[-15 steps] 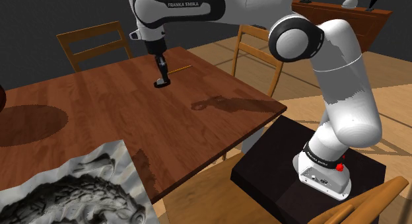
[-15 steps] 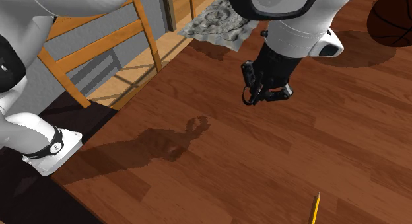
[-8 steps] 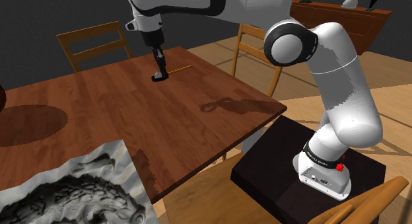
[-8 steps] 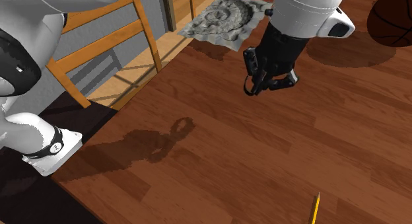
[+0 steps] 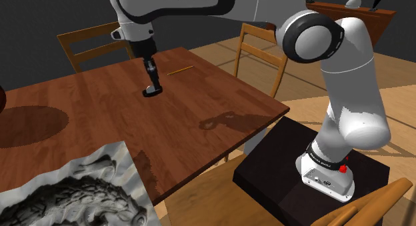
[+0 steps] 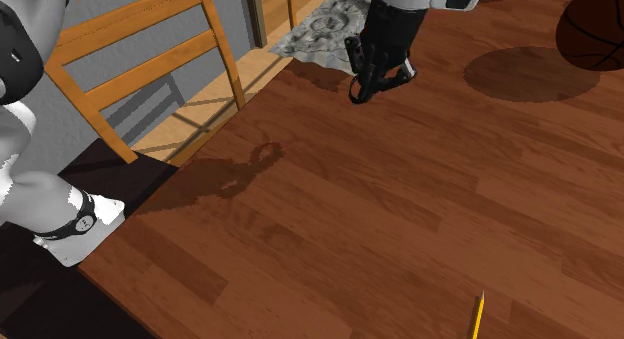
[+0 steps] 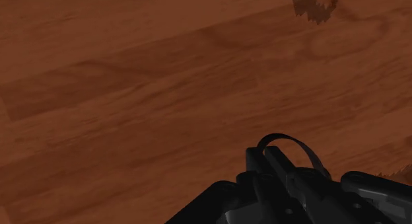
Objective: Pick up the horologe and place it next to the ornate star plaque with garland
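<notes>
Now pincer (image 5: 152, 91), clasping watch (image 7: 271, 160), nearer plaque (image 5: 73, 188) than before.

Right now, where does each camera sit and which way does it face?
Shoulder view: beside and behind the stand, looking down across the table; shows most of the arm and the gripper.
Second exterior view: above the table's pencil side, looking down toward the grey plaque, stand at its left; shows the arm's base and the gripper.
Wrist view: on the hand, looking down at bare tabletop; shows the gripper shut on a black watch.
Shared: both exterior views show plaque, pencil and gripper.
</notes>
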`<state>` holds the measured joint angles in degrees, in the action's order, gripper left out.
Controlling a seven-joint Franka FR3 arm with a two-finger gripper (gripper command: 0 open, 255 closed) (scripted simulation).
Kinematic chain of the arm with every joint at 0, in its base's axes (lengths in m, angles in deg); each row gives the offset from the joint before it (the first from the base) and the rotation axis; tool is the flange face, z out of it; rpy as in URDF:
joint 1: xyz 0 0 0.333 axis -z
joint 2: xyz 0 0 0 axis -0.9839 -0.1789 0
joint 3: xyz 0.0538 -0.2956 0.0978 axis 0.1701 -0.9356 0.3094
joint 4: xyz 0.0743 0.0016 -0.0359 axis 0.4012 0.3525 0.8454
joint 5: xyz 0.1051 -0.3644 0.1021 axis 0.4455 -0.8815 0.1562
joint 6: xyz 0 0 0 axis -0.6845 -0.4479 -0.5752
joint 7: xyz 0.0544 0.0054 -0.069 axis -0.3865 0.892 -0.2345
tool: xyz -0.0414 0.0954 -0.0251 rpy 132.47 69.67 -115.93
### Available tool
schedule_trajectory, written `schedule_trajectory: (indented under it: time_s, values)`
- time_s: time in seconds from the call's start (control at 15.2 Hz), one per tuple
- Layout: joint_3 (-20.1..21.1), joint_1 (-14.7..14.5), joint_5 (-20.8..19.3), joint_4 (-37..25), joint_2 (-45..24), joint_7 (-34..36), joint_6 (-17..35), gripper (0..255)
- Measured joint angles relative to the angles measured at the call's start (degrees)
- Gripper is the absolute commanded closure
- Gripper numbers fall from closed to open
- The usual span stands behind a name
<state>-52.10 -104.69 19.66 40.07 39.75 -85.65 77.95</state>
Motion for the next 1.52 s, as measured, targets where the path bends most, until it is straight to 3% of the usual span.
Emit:
schedule_trajectory:
  time_s: [0.13, 0.33, 0.86, 1.52]
  values:
    - [0.51, -1.97, -0.14, -1.52, -0.89, 2.29, -0.59, 255]
    - [1.43, -4.36, 0.05, 1.76, 0.77, 5.75, 1.06, 255]
    - [3.18, -12.55, -0.9, -6.42, -4.15, 14.57, -1.89, 255]
    - [3.55, -12.48, -0.49, 4.97, -1.64, 15.88, 6.96, 255]
